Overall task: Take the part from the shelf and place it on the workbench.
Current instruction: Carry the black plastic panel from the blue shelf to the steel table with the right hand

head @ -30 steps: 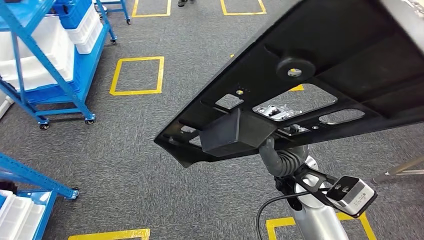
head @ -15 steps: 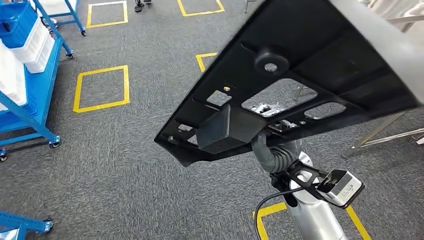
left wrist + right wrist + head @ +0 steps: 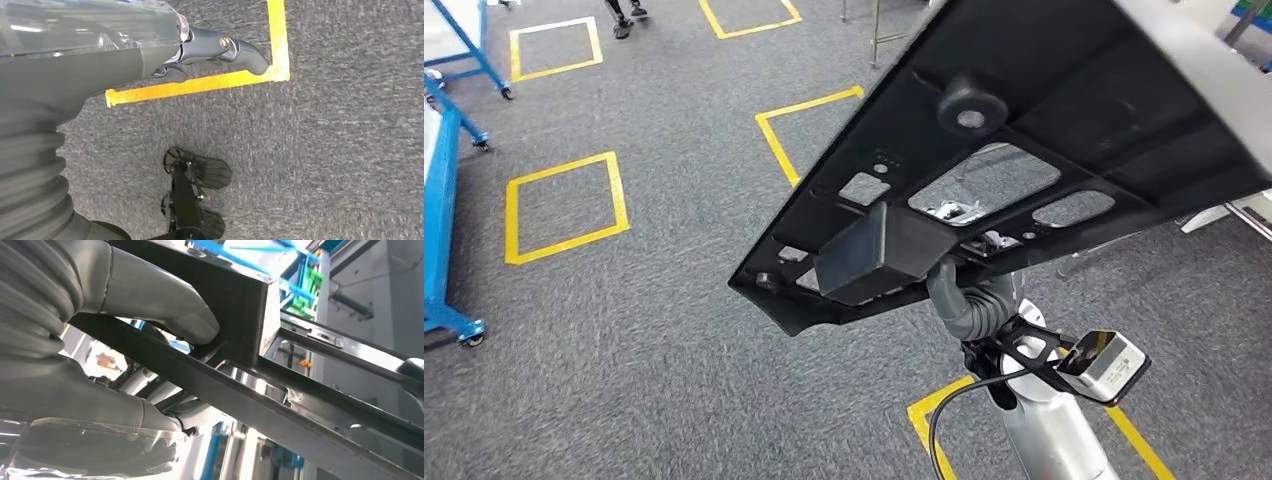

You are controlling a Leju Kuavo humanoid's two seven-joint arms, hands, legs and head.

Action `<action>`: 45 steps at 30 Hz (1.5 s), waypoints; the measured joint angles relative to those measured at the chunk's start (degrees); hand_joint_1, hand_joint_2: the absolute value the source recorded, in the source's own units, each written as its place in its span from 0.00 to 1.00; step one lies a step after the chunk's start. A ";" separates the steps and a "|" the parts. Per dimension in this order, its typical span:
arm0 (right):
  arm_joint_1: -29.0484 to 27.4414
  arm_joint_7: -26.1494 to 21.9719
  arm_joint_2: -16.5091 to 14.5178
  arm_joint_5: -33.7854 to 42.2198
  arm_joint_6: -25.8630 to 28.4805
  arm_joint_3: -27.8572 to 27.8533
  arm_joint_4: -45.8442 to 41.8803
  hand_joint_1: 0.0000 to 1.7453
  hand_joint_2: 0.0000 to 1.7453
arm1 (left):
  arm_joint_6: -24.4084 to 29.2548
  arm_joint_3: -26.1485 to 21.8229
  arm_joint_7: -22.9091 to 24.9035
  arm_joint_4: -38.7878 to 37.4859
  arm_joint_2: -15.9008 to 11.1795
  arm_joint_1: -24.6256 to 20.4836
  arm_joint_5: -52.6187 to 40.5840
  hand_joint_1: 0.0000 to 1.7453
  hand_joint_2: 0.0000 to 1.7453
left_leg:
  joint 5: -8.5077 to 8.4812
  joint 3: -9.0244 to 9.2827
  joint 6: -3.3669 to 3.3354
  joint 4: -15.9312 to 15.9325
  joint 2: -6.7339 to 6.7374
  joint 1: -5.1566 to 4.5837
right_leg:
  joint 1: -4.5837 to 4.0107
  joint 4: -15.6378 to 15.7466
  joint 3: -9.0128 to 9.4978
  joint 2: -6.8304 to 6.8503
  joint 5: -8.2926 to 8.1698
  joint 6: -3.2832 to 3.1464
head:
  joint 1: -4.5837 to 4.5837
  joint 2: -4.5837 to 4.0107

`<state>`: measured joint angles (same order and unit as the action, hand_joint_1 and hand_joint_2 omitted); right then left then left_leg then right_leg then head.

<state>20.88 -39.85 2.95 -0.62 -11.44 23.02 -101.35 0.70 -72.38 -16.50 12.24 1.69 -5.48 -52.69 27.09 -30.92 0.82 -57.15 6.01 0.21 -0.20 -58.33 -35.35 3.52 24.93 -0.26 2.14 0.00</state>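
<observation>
Gripping the edge beside the boxy block on the underside of the part (image 3: 1024, 150), the right hand (image 3: 969, 300) carries that long, stiff black panel overhanging far beyond it, likely tippy, while the left hand (image 3: 220, 50) hangs empty, fingers loosely curled.

Grey carpet (image 3: 644, 330), yellow floor squares (image 3: 564, 205), blue rack (image 3: 439, 200).

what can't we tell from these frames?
- Right hand fingers: head view, hidden under the black part; the right wrist view shows its thumb pressed on the part.
- Part's far end: head view, cut off by the top and right edges.
- Workbench: metal legs at the head view's top edge, the rest cut off, so unconfirmed.
- Left hand: head view, out of sight; the left wrist view shows its fingers, open.
</observation>
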 joint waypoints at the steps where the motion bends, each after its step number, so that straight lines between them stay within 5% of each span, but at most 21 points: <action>1: 0.03 -0.02 -0.01 -0.04 -0.09 0.00 0.03 1.00 1.00 | 0.00 -0.05 -0.03 0.00 0.02 -0.12 0.08 0.00 1.00 | 0.18 0.19 0.36 0.03 0.32 0.10 | 0.08 0.13 0.06 -0.73 -0.05 -0.32 | -0.01 0.00; 4: 0.35 0.00 -0.21 -0.21 -0.32 0.05 0.12 1.00 1.00 | 0.00 -0.13 -0.14 -0.01 0.16 -0.36 0.31 0.00 1.00 | 2.89 -1.08 1.11 -3.83 -2.83 0.58 | 0.49 0.68 0.52 -2.58 -0.28 -1.39 | 0.02 -0.01; 6: 0.45 0.03 -0.39 -0.26 -0.45 0.14 0.28 1.00 1.00 | 0.03 -0.24 -0.15 -0.02 0.23 -0.11 0.38 0.00 1.00 | 6.39 -4.81 1.28 -11.45 -5.02 0.73 | 0.41 0.69 0.57 -3.93 -0.27 -1.75 | 0.05 0.00; 8: 0.35 0.02 -0.44 -0.27 -0.58 0.19 0.57 1.00 1.00 | 0.05 -0.45 -0.14 -0.02 0.31 0.17 0.42 0.00 1.00 | 7.22 -7.98 1.43 -16.66 -5.51 0.77 | 0.30 0.59 0.59 -5.64 -0.22 -1.81 | 0.05 0.00; 10: 0.33 0.02 -0.44 -0.27 -0.60 0.20 0.81 1.00 1.00 | -0.02 -0.66 -0.21 -0.02 0.44 0.17 0.43 0.00 1.00 | 3.76 -7.39 1.37 -13.52 -5.82 0.84 | 0.30 0.34 0.67 -7.30 -0.12 -1.68 | 0.05 0.00; 12: 0.38 0.02 -0.44 -0.27 -0.59 0.20 0.90 1.00 1.00 | -0.15 -0.82 -0.34 -0.02 0.55 0.10 0.42 0.00 1.00 | -0.16 -4.44 1.09 -5.71 -8.06 1.06 | 0.37 -0.10 0.57 -8.79 0.11 -1.30 | 0.04 0.00; 14: 0.39 0.03 -0.43 -0.31 -0.58 0.19 0.91 1.00 1.00 | -0.23 -0.96 -0.44 -0.02 0.61 0.12 0.40 0.00 1.00 | -1.25 -2.68 0.74 -1.53 -9.97 1.09 | 0.55 -0.38 0.13 -10.20 0.11 -0.61 | 0.03 0.00; 17: 0.23 0.01 -0.38 -0.29 -0.62 0.02 0.90 1.00 1.00 | -0.31 -1.02 -0.52 -0.02 0.73 -0.16 0.42 0.00 1.00 | -1.35 -2.17 -0.27 -0.71 -8.68 0.95 | 0.76 -0.23 -0.27 -11.10 -0.13 0.57 | 0.03 0.00; 19: 0.24 0.02 -0.34 -0.27 -0.66 -0.16 0.87 1.00 1.00 | -0.39 -1.03 -0.57 -0.02 0.87 -0.35 0.43 0.00 1.00 | -1.71 -1.78 -1.14 0.03 -7.27 1.05 | 0.56 -2.82 -1.52 -8.27 1.55 1.02 | 0.01 0.00; 21: 0.18 0.03 -0.32 -0.29 -0.67 -0.25 0.89 1.00 1.00 | -0.50 -1.05 -0.60 -0.02 0.93 -0.19 0.42 0.00 1.00 | -1.70 -1.69 -1.59 0.20 -5.83 0.85 | 0.57 -9.66 -4.88 -5.06 5.04 1.25 | -0.01 0.00; 24: -0.15 0.02 -0.22 -0.32 -0.65 -0.28 0.97 1.00 1.00 | -0.66 -1.06 -0.60 -0.02 0.96 -0.03 0.40 0.00 1.00 | -1.49 -1.68 -1.58 0.14 -3.61 0.72 | 0.83 -15.47 -7.81 -3.98 6.33 1.57 | -0.01 0.00; 28: -0.04 0.02 -0.17 -0.32 -0.65 -0.31 1.00 1.00 1.00 | -0.76 -1.06 -0.59 -0.02 1.07 -0.12 0.39 0.00 1.00 | -0.97 -1.08 -0.81 0.01 -1.22 0.49 | 0.51 -1.80 -0.24 -0.59 0.58 0.95 | -0.02 -0.01; 30: 0.07 -0.01 -0.14 -0.33 -0.63 -0.37 0.99 1.00 1.00 | -0.74 -1.06 -0.52 -0.02 1.08 -0.18 0.32 0.00 1.00 | -0.68 -0.77 -0.13 0.02 -0.19 0.31 | 0.07 0.33 0.71 -0.24 0.39 0.34 | -0.01 -0.01; 32: 0.15 -0.02 -0.10 -0.37 -0.56 -0.48 0.99 1.00 1.00 | -0.73 -1.06 -0.45 -0.02 1.10 -0.41 0.16 0.00 1.00 | -0.38 -0.44 0.59 0.02 0.44 0.41 | 0.12 0.61 0.71 -1.59 0.15 -0.28 | -0.01 -0.01; 34: 0.39 -0.01 -0.09 -0.43 -0.39 -0.54 1.01 1.00 1.00 | -0.89 -1.05 -0.47 -0.02 1.13 -0.61 0.01 0.00 1.00 | 1.30 -1.19 1.15 -2.27 -1.66 0.68 | 0.45 1.04 0.98 -2.75 -0.17 -0.96 | 0.00 -0.01; 36: 0.57 0.00 -0.08 -0.46 -0.16 -0.54 1.06 1.00 1.00 | -1.03 -1.04 -0.49 -0.02 1.09 -0.50 -0.07 0.00 1.00 | 4.95 -4.42 1.45 -9.28 -4.62 0.87 | 0.53 1.17 1.09 -4.00 -0.30 -1.38 | 0.01 0.00; 38: 0.47 0.01 -0.07 -0.47 0.09 -0.54 1.16 1.00 1.00 | -1.04 -1.04 -0.50 -0.02 1.04 -0.26 -0.10 0.00 1.00 | 7.18 -7.97 1.58 -16.10 -5.45 0.88 | 0.41 1.11 1.09 -5.53 -0.29 -1.48 | 0.01 0.00; 39: 0.42 0.01 -0.06 -0.47 0.18 -0.55 1.21 1.00 1.00 | -1.08 -1.04 -0.51 -0.02 1.02 -0.18 -0.16 0.00 1.00 | 6.62 -8.56 1.55 -16.74 -5.54 0.89 | 0.37 1.06 1.13 -6.32 -0.28 -1.49 | 0.01 0.00; 41: 0.37 0.02 -0.05 -0.48 0.28 -0.57 1.26 1.00 1.00 | -1.18 -1.04 -0.57 -0.02 0.99 -0.16 -0.38 0.00 1.00 | 2.67 -6.67 1.24 -11.54 -6.19 0.90 | 0.38 0.93 1.27 -7.94 -0.22 -1.40 | 0.01 0.00; 43: 0.37 0.02 -0.04 -0.48 0.31 -0.60 1.27 1.00 1.00 | -1.27 -1.03 -0.81 -0.02 0.87 -0.19 -0.60 0.00 1.00 | -0.78 -3.47 0.73 -3.77 -8.72 0.99 | 0.39 0.66 1.19 -9.39 -0.12 -1.08 | 0.01 0.00; 45: 0.29 0.01 0.00 -0.48 0.38 -0.67 1.25 1.00 1.00 | -1.32 -1.01 -1.21 -0.02 0.72 -0.26 -0.69 0.00 1.00 | -1.38 -2.09 0.29 -0.56 -10.25 0.92 | 0.56 0.53 0.77 -10.65 -0.20 -0.41 | 0.02 0.00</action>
<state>21.16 -39.84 2.95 -1.10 -11.06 22.34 -100.10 -0.62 -73.38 -17.70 12.22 2.41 -5.74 -53.37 25.71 -33.01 1.10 -57.72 -4.24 1.13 0.36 -57.80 -34.57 -7.14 24.72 -0.67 2.16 0.00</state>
